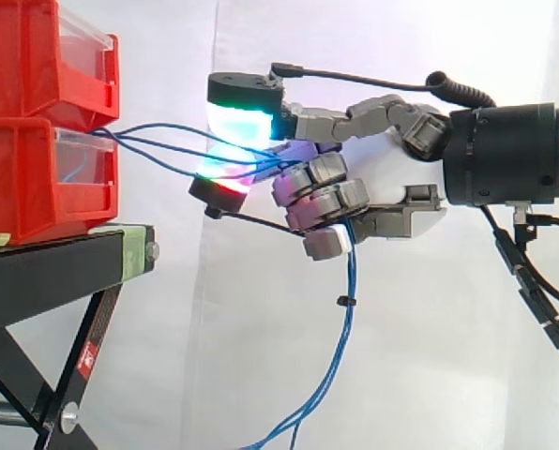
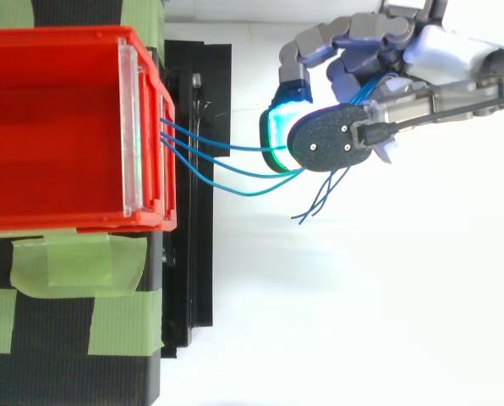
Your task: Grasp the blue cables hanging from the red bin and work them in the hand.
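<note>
The white curtain (image 1: 383, 356) stood behind the whole work area. The black stand (image 1: 45, 272) carried two red bins at the left of the side view, the upper bin (image 1: 22, 56) stacked directly on the lower bin (image 1: 22, 187). Green tape (image 2: 74, 262) lay in strips across the stand beside the bins in the top view.

The hand (image 1: 322, 202) came in from the right, level with the bins and clear of them, touching neither the bins nor the stand. Its fingers were curled tightly inward and closed round the cables (image 1: 167, 141). One pad (image 1: 242, 117), glowing green and cyan, sat above the strands, and a second pad (image 1: 225, 183), glowing red, sat just below them.

The blue cables left the front opening of the lower bin, at the top of its clear panel (image 1: 78, 164). They ran nearly level across the gap as a few separate strands, spread apart at the bin and drawn together at the pads. In the top view the strands (image 2: 227, 165) converged under the dark back of the upper fingertip. Beyond the grip they dropped from the curled fingers in a loose bundle that reached the bottom edge of the side view. A small black tie (image 1: 345, 302) sat on that hanging length.
</note>
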